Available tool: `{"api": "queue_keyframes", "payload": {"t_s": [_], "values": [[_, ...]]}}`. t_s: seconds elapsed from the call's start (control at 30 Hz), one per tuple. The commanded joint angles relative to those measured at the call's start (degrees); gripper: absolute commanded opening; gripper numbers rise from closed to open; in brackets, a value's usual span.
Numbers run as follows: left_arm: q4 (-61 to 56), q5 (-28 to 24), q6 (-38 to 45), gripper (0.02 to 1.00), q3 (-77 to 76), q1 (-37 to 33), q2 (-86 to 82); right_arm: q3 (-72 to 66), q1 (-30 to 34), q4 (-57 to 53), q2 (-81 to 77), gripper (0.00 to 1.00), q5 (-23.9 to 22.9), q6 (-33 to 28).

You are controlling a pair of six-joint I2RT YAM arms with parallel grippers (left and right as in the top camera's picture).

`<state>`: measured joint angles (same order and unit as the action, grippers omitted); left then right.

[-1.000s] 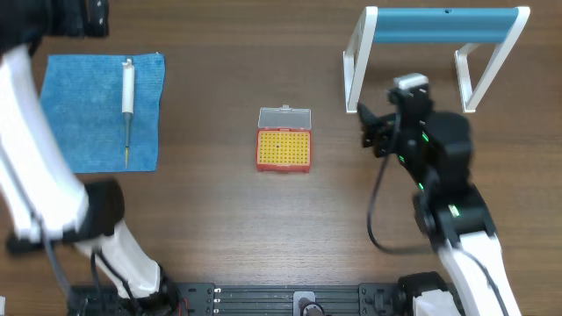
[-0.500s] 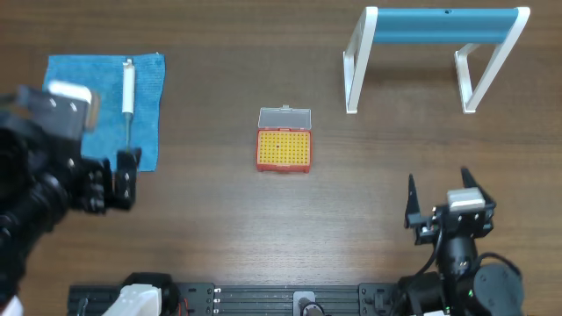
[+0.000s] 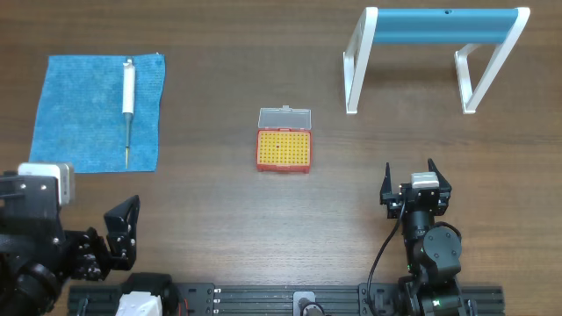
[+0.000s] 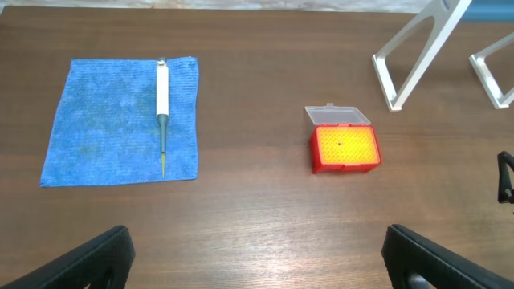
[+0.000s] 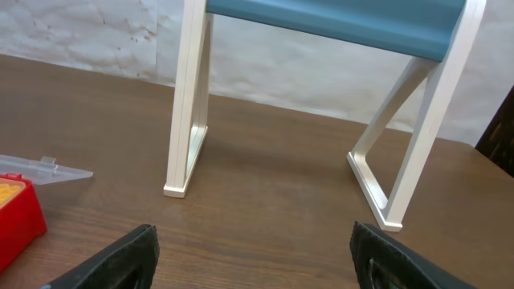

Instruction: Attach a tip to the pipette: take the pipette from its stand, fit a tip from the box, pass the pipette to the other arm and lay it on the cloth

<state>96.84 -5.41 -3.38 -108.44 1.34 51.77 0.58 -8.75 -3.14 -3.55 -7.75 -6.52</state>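
Note:
The pipette (image 3: 128, 90) lies lengthwise on the blue cloth (image 3: 79, 114) at the far left, white body away from me, a thin yellowish tip (image 3: 126, 151) pointing toward the near edge. The left wrist view has the pipette (image 4: 163, 90) on the cloth (image 4: 104, 120) too. The red tip box (image 3: 284, 149), lid open, sits mid-table. My left gripper (image 3: 123, 235) is open by its base at the near left, well short of the cloth. My right gripper (image 3: 413, 180) is open at the near right, nothing between its fingers. The white and blue stand (image 3: 443, 26) is at the far right.
In the right wrist view the stand's legs (image 5: 189, 120) rise ahead, and the tip box's red corner (image 5: 16, 221) is at the side. Bare brown table (image 3: 263, 228) lies between the two arms and in front of the box.
Both arms have drawn back toward their bases: the left one came away from the cloth, the right one from beside the stand. The pipette has stayed on the cloth.

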Motion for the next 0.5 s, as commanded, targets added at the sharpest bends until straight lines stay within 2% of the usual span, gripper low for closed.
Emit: {"api": "queue_keyframes", "payload": {"t_s": [0.03, 0.4, 0.5], "values": [[-0.09, -1.31, -1.09, 0.998, 0.35, 0.28, -0.31, -0.35, -0.17, 0.07, 0.11, 0.792, -2.1, 1.55], [0.11, -1.29, -1.09, 0.998, 0.35, 0.17, -1.11, -0.35, -0.17, 0.07, 0.11, 0.792, -2.1, 1.55], [-0.02, 0.04, 0.57, 0.998, 0.7, -2.08, -5.38, -0.35, -0.17, 0.07, 0.11, 0.794, -2.1, 1.55]]}}
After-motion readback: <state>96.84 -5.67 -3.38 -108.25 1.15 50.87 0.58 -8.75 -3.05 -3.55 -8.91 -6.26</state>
